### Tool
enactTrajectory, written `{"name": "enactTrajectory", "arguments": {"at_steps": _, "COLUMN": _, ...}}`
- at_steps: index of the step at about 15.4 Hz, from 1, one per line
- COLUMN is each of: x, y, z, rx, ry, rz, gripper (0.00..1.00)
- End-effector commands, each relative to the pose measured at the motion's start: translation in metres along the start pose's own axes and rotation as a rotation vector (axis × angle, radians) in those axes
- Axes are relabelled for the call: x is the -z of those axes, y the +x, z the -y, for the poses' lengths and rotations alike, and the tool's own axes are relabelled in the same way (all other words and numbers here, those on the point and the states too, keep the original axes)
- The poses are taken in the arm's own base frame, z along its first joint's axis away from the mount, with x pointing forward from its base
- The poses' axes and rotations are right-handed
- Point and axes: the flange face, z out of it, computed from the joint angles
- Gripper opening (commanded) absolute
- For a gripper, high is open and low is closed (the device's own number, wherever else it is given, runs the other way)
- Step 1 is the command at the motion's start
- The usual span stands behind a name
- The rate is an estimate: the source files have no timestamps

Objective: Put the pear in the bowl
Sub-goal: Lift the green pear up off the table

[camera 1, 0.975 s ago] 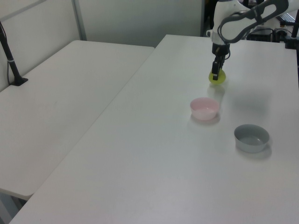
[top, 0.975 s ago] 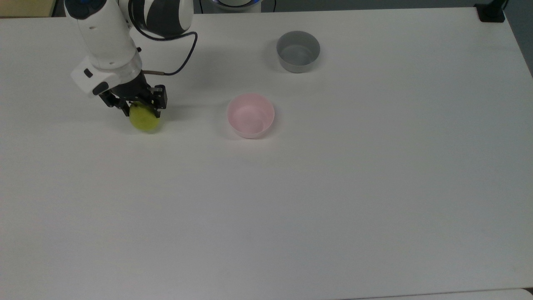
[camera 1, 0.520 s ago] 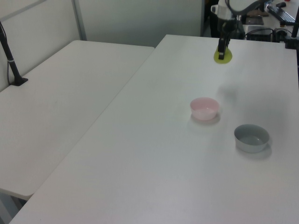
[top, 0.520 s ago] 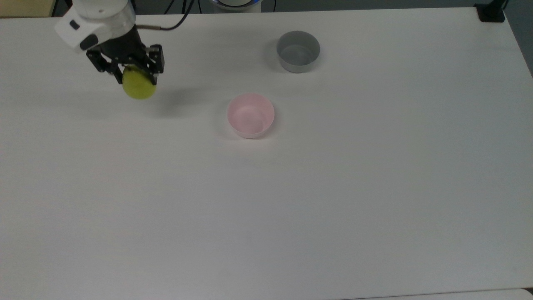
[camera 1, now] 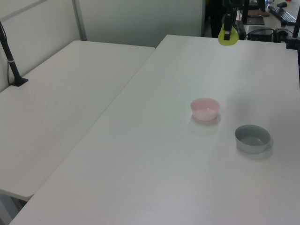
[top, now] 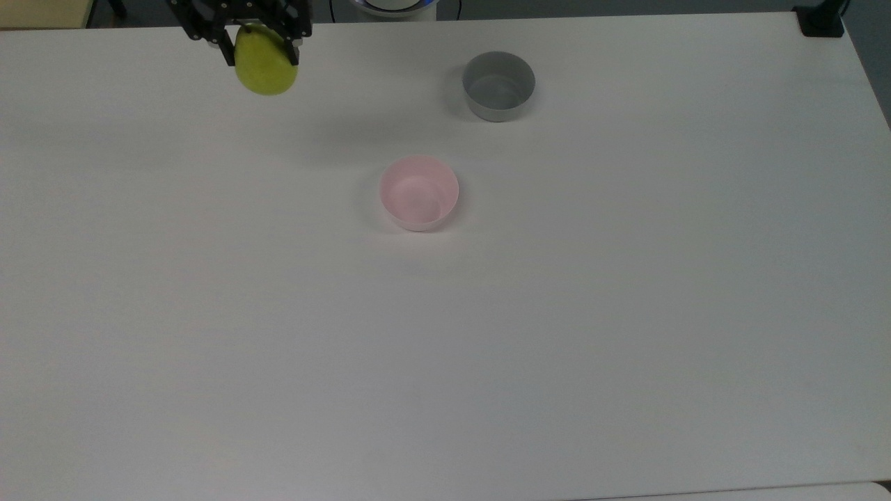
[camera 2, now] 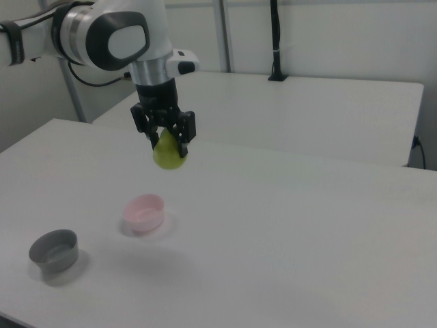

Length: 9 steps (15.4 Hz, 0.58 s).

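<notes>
We've got the pear [camera 2: 169, 152] clamped in the claw [camera 2: 168, 142], fingers closed on its upper half, body hanging below. It's well clear of the desk [top: 487, 334], high up in the right view. So by our read the pick is done, and transport and release are left.

The pink bowl [top: 419, 192] sits empty near the middle of the desk. In the top view the pear [top: 265, 64] is at the far edge, well off to the top view's left of the bowl, so we're not over the target yet. In the right view the pear hangs above and slightly to the right view's right of the pink bowl [camera 2: 144, 212], but that's perspective; we wouldn't trust it for alignment.

The grey bowl [top: 499, 85] is the distractor, also empty, sitting apart from the pink one toward the far side in the top view. We need to keep the drop off that one.

Remaining, as we judge it: carry across to the pink bowl, lower, open. The pear looks only a little smaller than the bowl mouth, so centering matters.

Surface: plain white matte desk, nothing on it but the two bowls. Faint shadow of the arm on it near the bowls.

Room: a second white desk [camera 1: 61, 103] butts alongside in the left view, with a black post [camera 1: 10, 58] clamped at its edge. Pale partition walls behind. Some dark equipment and cables past the far end of our desk in the left view; we can't make out what.
</notes>
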Motion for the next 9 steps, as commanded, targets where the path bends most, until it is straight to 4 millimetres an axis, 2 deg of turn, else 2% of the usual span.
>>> {"name": "enactTrajectory", "arguments": {"at_steps": 1, "x": 0.005, "y": 0.002, "z": 0.039, "rx": -0.025, "ry": 0.018, "rz": -0.001, "gripper": 0.09}}
{"name": "enactTrajectory", "arguments": {"at_steps": 2, "x": 0.004, "y": 0.002, "z": 0.056, "rx": -0.013, "ry": 0.021, "rz": -0.002, "gripper": 0.09}}
{"name": "enactTrajectory", "arguments": {"at_steps": 4, "x": -0.003, "y": 0.005, "z": 0.078, "rx": -0.005, "ry": 0.043, "rz": 0.004, "gripper": 0.09}}
{"name": "enactTrajectory", "arguments": {"at_steps": 6, "x": -0.031, "y": 0.011, "z": 0.12, "rx": -0.021, "ry": 0.05, "rz": -0.028, "gripper": 0.09}}
{"name": "enactTrajectory", "arguments": {"at_steps": 9, "x": -0.069, "y": 0.012, "z": 0.15, "rx": 0.004, "ry": 0.048, "rz": -0.018, "gripper": 0.09}}
